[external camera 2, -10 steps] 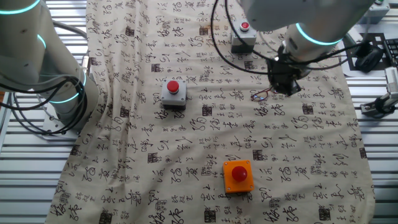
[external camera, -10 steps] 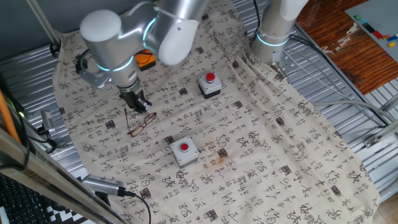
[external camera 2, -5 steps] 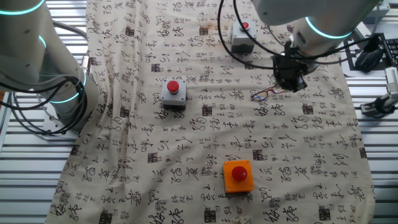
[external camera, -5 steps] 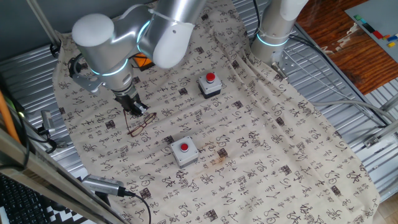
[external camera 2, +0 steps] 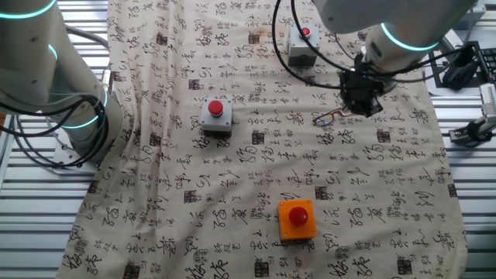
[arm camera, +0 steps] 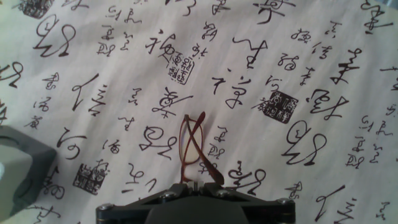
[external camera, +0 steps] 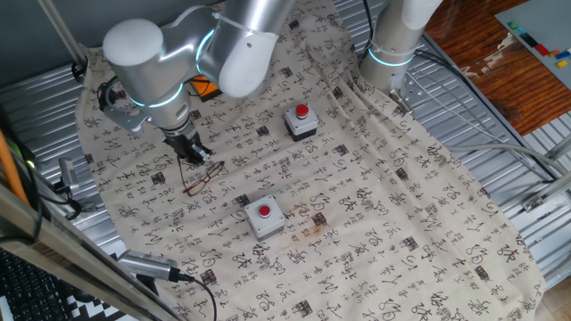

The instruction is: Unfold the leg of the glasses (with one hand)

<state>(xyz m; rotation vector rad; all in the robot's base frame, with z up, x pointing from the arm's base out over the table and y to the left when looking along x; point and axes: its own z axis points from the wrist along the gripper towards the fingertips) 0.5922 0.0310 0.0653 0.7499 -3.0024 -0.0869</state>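
The glasses lie on the calligraphy-printed cloth, a thin reddish-brown wire frame. In the hand view the glasses show one leg slanting across a lens rim. Their near end runs right up to my gripper, whose jaws stand together. I cannot tell whether a leg is pinched between them. From one fixed view my gripper sits low over the upper left end of the frame. In the other fixed view my gripper is just right of the glasses.
Two grey boxes with red buttons stand right of the glasses. An orange button box sits near the cloth's front edge. A grey box corner shows at the hand view's left. A second arm's base stands behind.
During the first half second my arm shifted a little to the left in one fixed view and the hand turned slightly. Since then nothing has visibly moved, and the glasses lie where they were.
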